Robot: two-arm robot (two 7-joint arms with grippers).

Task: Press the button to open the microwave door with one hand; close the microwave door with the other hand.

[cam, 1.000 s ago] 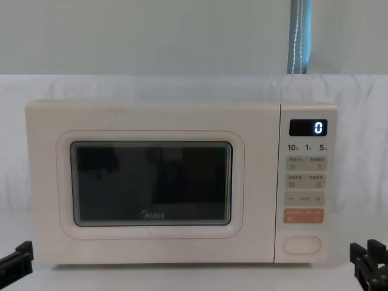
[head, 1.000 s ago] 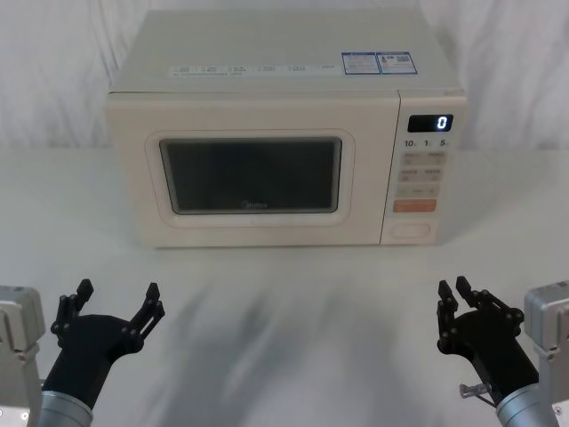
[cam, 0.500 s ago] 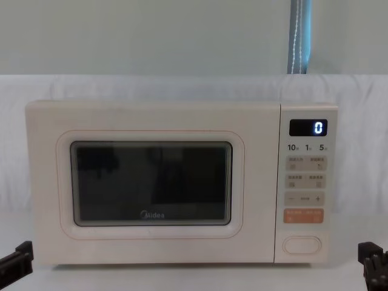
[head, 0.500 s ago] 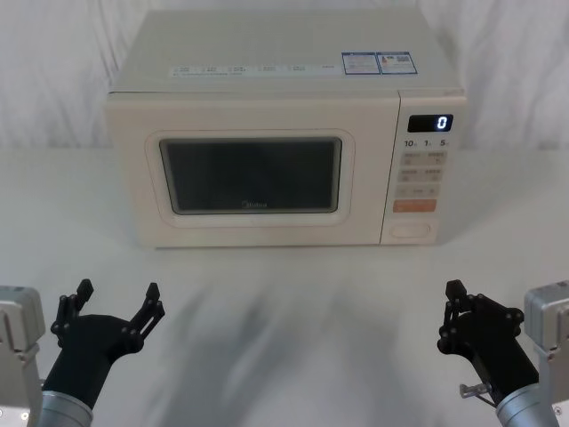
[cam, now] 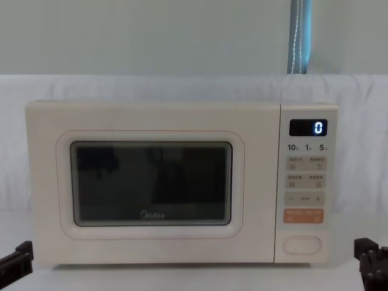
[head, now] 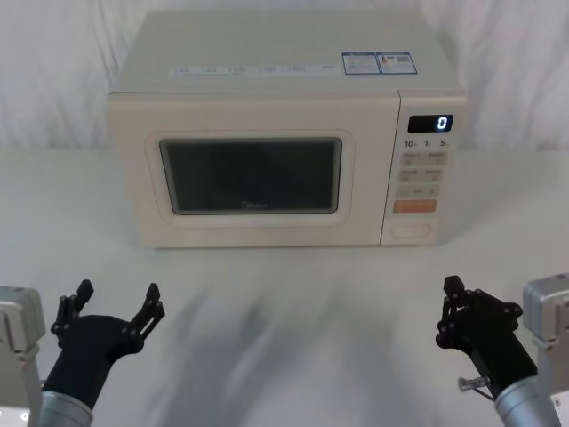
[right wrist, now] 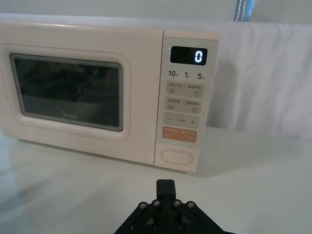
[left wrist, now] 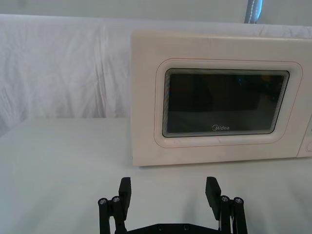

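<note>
The microwave point(head: 284, 133) stands at the far middle of the white table point(head: 284, 302), its door point(head: 253, 173) shut flush. The button point(head: 412, 229) sits at the bottom of the control panel, under the orange key point(head: 414, 205). The left gripper point(head: 116, 298) hovers near left, fingers spread open. The right gripper point(head: 451, 298) hovers near right, fingers pressed together, well short of the button.

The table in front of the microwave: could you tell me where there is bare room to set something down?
The white table lies bare between the microwave and both grippers: the open left gripper and the shut right gripper. Bare strips also flank the microwave on each side. Nothing looks crowded.
</note>
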